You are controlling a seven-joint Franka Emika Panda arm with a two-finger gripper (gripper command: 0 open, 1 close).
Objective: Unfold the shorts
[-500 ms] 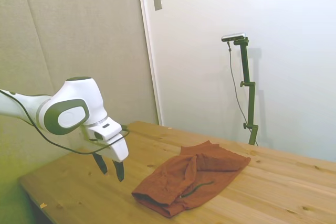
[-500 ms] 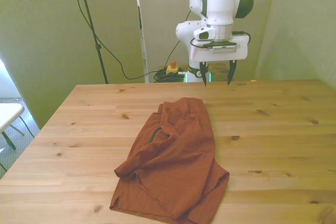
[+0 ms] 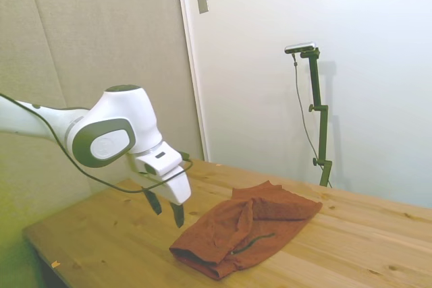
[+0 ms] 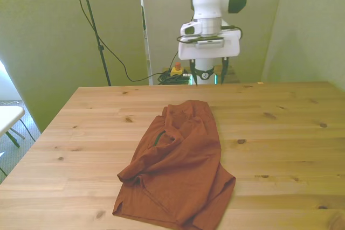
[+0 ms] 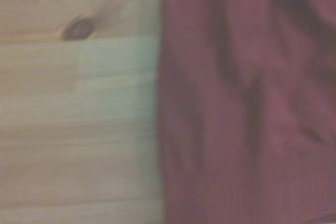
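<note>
A pale knotty wooden plank table [image 3: 378, 234] stands before a plain white wall [image 3: 378, 45] and a beige panelled wall [image 3: 101, 32]. A small grey wall plate [image 3: 202, 1] sits high beside the white vertical trim strip [image 3: 191, 65].

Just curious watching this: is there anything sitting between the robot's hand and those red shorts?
Nothing visible. The hand hangs open above bare table, apart from the rumpled shorts; only wood lies between them, and no other object is on the tabletop.
</note>
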